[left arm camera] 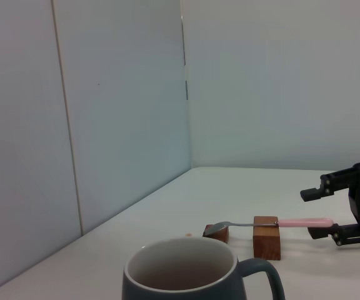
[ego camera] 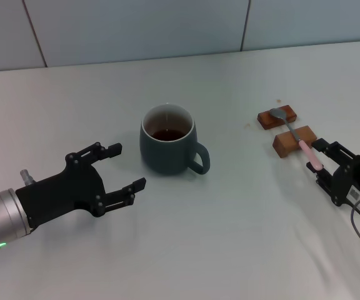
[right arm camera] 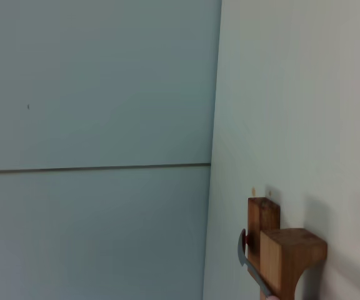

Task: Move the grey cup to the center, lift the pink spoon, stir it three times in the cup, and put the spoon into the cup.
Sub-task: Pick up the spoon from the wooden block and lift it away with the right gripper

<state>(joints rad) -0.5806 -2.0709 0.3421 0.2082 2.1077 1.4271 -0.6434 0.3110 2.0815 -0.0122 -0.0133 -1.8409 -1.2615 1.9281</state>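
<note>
The grey cup point(ego camera: 167, 140) stands upright mid-table with dark liquid inside, its handle turned to the near right. It also fills the lower edge of the left wrist view point(left arm camera: 186, 275). My left gripper point(ego camera: 127, 166) is open and empty, just near-left of the cup and not touching it. The pink spoon point(ego camera: 305, 149) lies across two wooden blocks, with its metal bowl on the far one; it also shows in the left wrist view point(left arm camera: 295, 222). My right gripper point(ego camera: 315, 157) is open, and its fingers straddle the near end of the pink handle point(left arm camera: 320, 222).
The far wooden block point(ego camera: 277, 117) and the near wooden block point(ego camera: 294, 140) stand to the right of the cup; they also show in the right wrist view point(right arm camera: 289, 256). A pale panelled wall point(ego camera: 167, 25) runs along the table's far edge.
</note>
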